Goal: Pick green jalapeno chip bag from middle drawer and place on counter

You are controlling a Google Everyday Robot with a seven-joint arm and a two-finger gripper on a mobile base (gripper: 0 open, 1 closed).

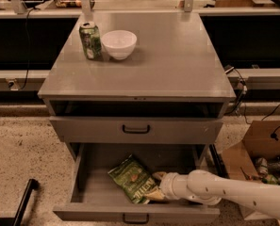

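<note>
Green foil bag (130,177) beside pale claw (154,186)

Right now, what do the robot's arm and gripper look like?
The arm is a smooth white tube with small dark dots, ending in a rounded white collar. The gripper, down in the open middle drawer by the green jalapeno chip bag, is pale tan.

- We see a thick, smooth white arm (238,197) with a rounded shell.
- A few small dark dots, perhaps screws, sit on the shell near the wrist.
- A white ringed collar joins the arm to the pale tan gripper (154,187), which is inside the open middle drawer (135,214).
</note>
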